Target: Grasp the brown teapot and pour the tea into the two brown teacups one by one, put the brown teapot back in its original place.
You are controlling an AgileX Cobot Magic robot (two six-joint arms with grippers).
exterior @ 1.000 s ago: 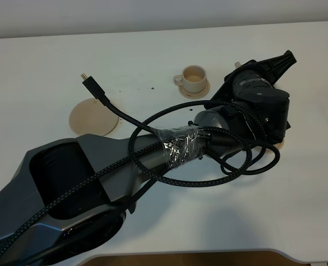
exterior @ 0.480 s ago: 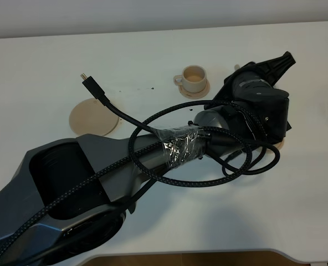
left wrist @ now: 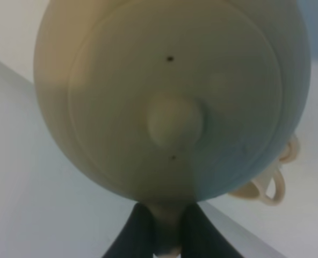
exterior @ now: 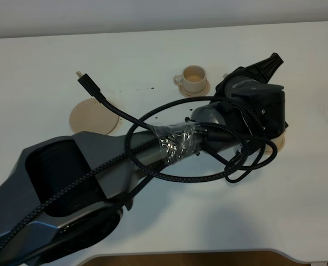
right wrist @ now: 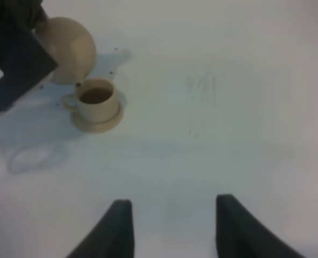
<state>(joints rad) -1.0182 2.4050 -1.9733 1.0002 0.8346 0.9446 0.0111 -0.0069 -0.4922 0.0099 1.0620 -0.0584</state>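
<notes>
White table (right wrist: 229, 80) beneath squat tan clay teapot (left wrist: 170, 97), handle clamped in left pincer (left wrist: 167, 228), just beside small tan clay teacup (right wrist: 96, 99), brownish inside; right pincer (right wrist: 172, 201) wide, empty.

place: robot lab bench | cues: plain white table (exterior: 42, 61), taped cable (exterior: 115, 114) on robot arm (exterior: 70, 166)

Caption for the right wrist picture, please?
Right gripper open above the table; beyond, the teapot beside a cup on its saucer.
</notes>
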